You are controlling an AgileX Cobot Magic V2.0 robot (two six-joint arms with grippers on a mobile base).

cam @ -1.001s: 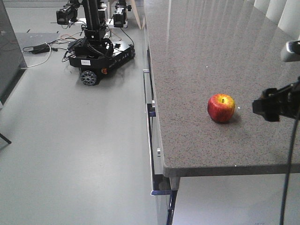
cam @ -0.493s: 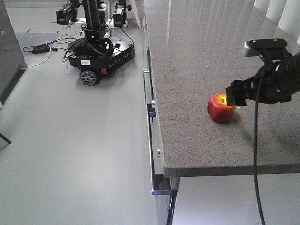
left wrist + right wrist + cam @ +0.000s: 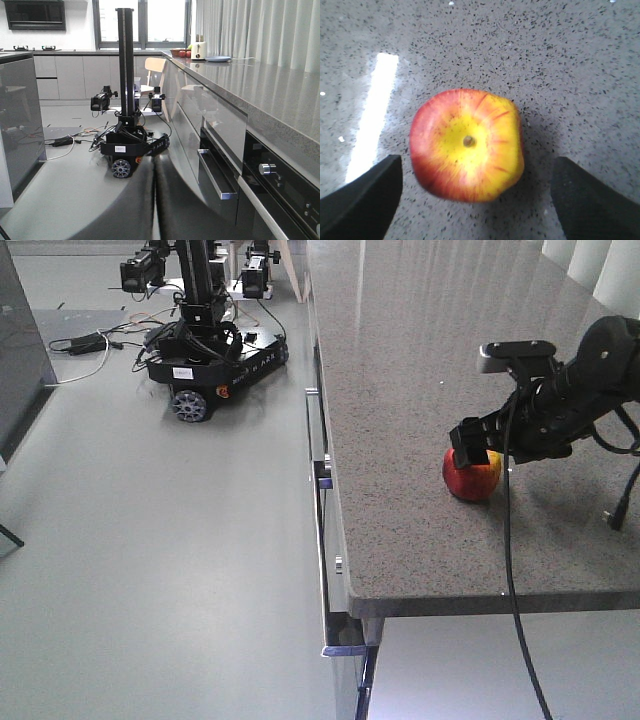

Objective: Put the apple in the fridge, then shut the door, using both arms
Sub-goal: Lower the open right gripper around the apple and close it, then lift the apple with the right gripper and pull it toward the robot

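1. Because the apple (image 3: 467, 145) sat stem-up on the speckled counter (image 3: 420, 360), near its front edge, the right gripper (image 3: 478, 443) hovered directly above it, suited to a top-down grab.
2. Its fingers (image 3: 362, 200) were spread wide, one on either side of the fruit, pinching nothing yet.
3. Low beside the cabinets (image 3: 215, 150), the left gripper (image 3: 154, 200) showed only as a blur. It was closed, and it was probably being kept free for the door.

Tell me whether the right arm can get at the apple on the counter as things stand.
Probably yes. The right hand hovers just above the apple, its open fingers flanking it in the wrist view, and nothing on the counter lies between them.
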